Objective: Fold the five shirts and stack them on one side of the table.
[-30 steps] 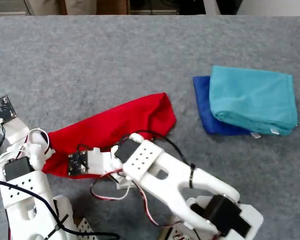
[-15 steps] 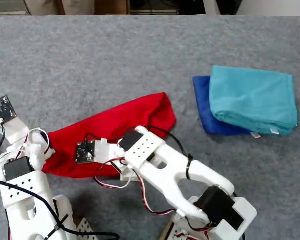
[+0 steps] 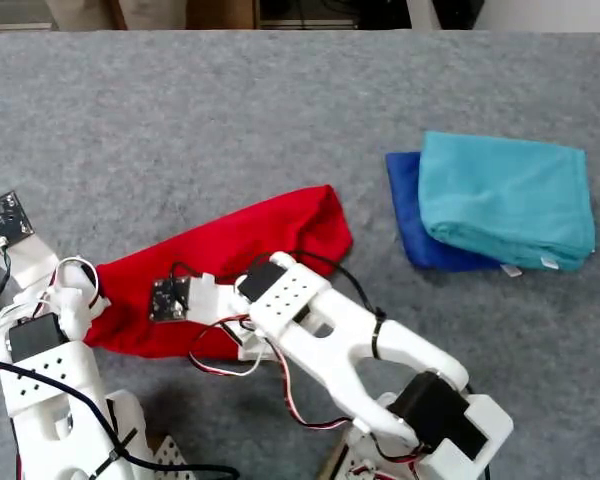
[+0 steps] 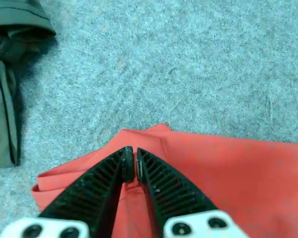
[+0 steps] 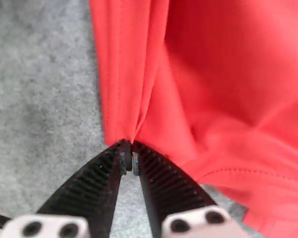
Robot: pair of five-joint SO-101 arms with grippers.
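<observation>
A red shirt (image 3: 250,240) lies half folded, slanting across the left middle of the grey table. My left gripper (image 4: 131,163) is shut on the red shirt (image 4: 228,173) at its left corner, where a small crease runs under the tips. My right gripper (image 5: 128,156) is shut on a bunched edge of the red shirt (image 5: 213,74), with folds running into the tips. In the high view the right arm (image 3: 290,300) lies over the shirt's near edge and hides that grip. A folded light-blue shirt (image 3: 505,195) rests on a folded dark-blue shirt (image 3: 405,210) at the right.
An olive-green garment (image 4: 5,74) lies off the red shirt's left corner. Bare grey carpet (image 3: 180,120) covers the far strip of the table. The left arm's base (image 3: 40,380) stands at the near left corner.
The right arm's wrist has shifted a little to the right over the red shirt. The left arm and the blue stack have stayed put.
</observation>
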